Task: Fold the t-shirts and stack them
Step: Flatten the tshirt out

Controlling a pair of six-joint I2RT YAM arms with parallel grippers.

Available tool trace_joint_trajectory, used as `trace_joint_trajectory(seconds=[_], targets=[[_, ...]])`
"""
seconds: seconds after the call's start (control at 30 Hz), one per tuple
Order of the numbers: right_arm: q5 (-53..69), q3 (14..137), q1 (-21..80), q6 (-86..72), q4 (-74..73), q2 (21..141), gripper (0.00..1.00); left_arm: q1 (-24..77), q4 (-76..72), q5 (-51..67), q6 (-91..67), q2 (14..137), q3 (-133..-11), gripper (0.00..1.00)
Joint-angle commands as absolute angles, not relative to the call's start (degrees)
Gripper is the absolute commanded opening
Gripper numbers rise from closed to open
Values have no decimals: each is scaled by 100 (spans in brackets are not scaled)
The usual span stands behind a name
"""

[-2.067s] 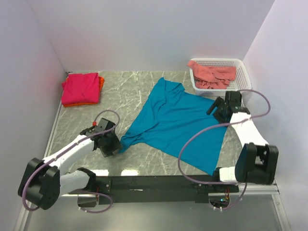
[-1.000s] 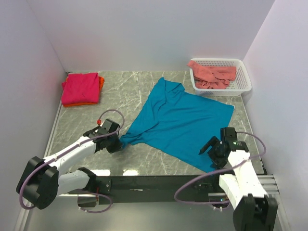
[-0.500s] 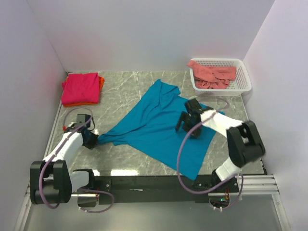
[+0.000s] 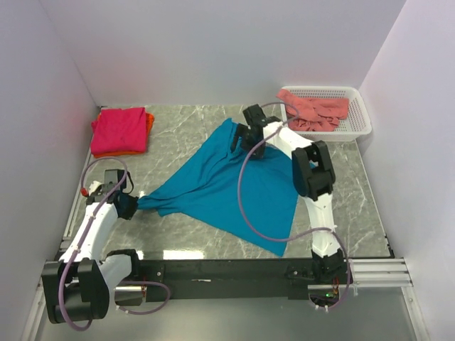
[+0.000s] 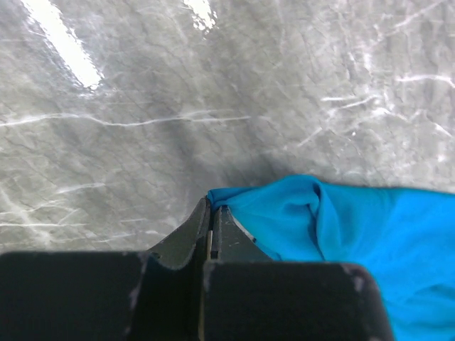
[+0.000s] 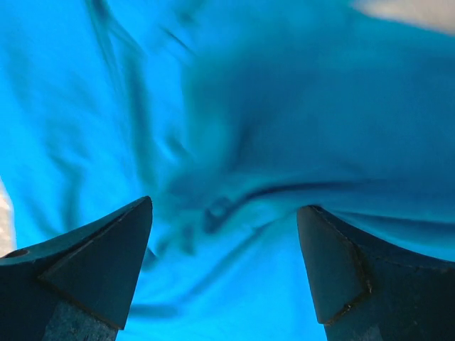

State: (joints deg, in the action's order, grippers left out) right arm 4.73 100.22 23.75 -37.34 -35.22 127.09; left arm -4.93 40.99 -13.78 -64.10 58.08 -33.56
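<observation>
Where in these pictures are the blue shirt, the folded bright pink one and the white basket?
teal-blue t-shirt (image 4: 213, 185), top external view, middle of the spread cloth.
magenta-pink t-shirt (image 4: 119, 129), top external view, centre of its folded top face.
white basket (image 4: 341, 134), top external view, its near mesh wall.

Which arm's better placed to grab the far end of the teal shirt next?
Right, probably. The right gripper is open directly over the teal shirt at its far end. The left gripper is shut on the shirt's near-left corner, busy holding it.
</observation>
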Motion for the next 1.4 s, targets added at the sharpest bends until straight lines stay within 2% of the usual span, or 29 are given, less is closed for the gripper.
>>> trace_joint_trajectory(seconds=[0.0, 0.1, 0.23, 0.33, 0.47, 0.57, 0.6, 0.7, 0.8, 1.0, 1.17, 1.37], targets=[[843, 11192, 2452, -3481, -4130, 13628, 89, -519, 3982, -1161, -6302, 5661, -3288, 0], [1141, 12064, 2601, -3393, -4341, 14079, 88, -510, 3797, -844, -6249, 5555, -3156, 1], [1720, 13926, 2794, -3348, -4474, 15070, 88, -510, 3709, -642, -6240, 5493, -3050, 1], [2274, 13757, 2856, -3665, -3284, 15030, 88, -501, 3753, -545, -6214, 5414, -3050, 1], [1822, 14044, 2865, -3220, -3679, 14556, 90, -475, 3771, -431, -6188, 5125, -2989, 1], [1015, 13152, 2848, -2814, -4008, 13381, 91, -466, 3683, -352, -6187, 4932, -2927, 1], [802, 12209, 2856, -2769, -3956, 12594, 92, -457, 3665, -334, -6161, 4896, -2909, 1], [81, 10692, 2839, -2777, -3613, 11403, 95, -431, 3630, -290, -6109, 4790, -2900, 1], [-674, 8412, 2769, -3189, -3595, 9718, 96, -396, 3674, -308, -6065, 4746, -2909, 1], [-818, 5306, 2007, -3832, -3717, 7589, 97, -308, 3630, -70, -5977, 4711, -2900, 1], [-730, 4063, 1574, -3893, -3674, 6567, 95, -246, 3647, -114, -5976, 4711, -2936, 1], [-492, 3938, 1529, -3920, -3393, 6977, 82, -220, 3683, -141, -5976, 4764, -2980, 1]])
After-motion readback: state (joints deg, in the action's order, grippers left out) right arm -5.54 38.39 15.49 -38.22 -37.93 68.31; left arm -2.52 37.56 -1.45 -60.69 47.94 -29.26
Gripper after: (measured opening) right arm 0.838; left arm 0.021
